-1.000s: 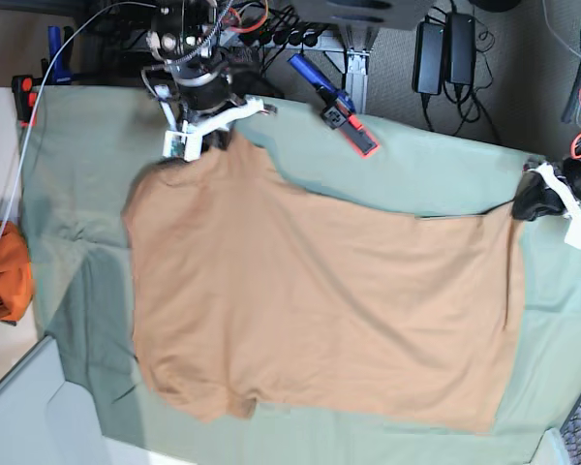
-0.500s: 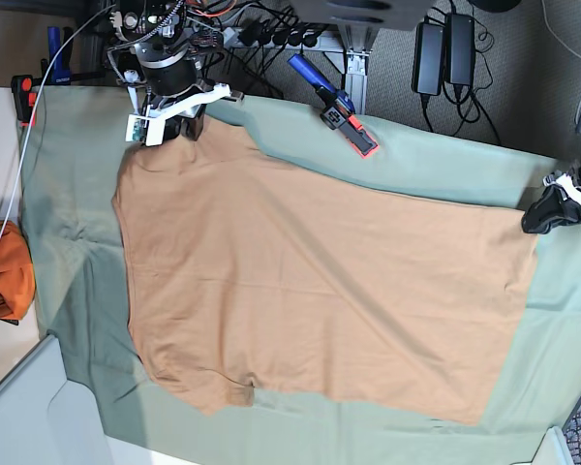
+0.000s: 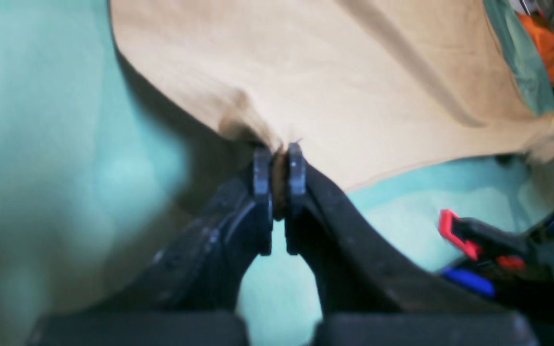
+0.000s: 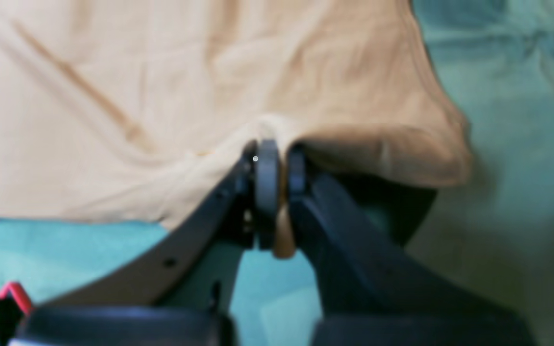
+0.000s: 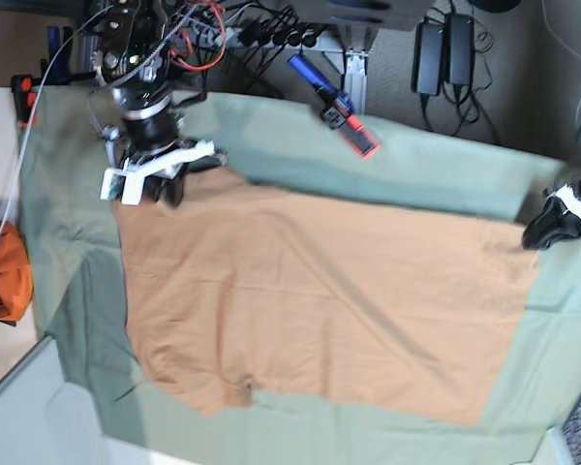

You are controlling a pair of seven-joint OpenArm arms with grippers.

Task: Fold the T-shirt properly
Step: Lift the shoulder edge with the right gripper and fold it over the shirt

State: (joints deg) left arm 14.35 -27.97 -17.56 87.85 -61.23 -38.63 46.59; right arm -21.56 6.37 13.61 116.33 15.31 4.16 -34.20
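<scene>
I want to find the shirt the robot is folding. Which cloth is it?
Look at the big pale green cloth covering the table. The T-shirt lies spread flat on it, plain tan, unlike the bunched, brighter orange bundle off the table's left edge.

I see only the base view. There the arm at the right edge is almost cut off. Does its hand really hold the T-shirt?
Observer: Yes. In the left wrist view the left hand is shut on a bunched bit of the T-shirt edge.
Operator: And the other hand?
Observer: The right hand pinches the edge too; a small fold of cloth hangs out below its fingers.
Operator: Is the shirt lying flat near that grip?
Observer: No, the edge right beside it is lifted off the green cloth.
</scene>
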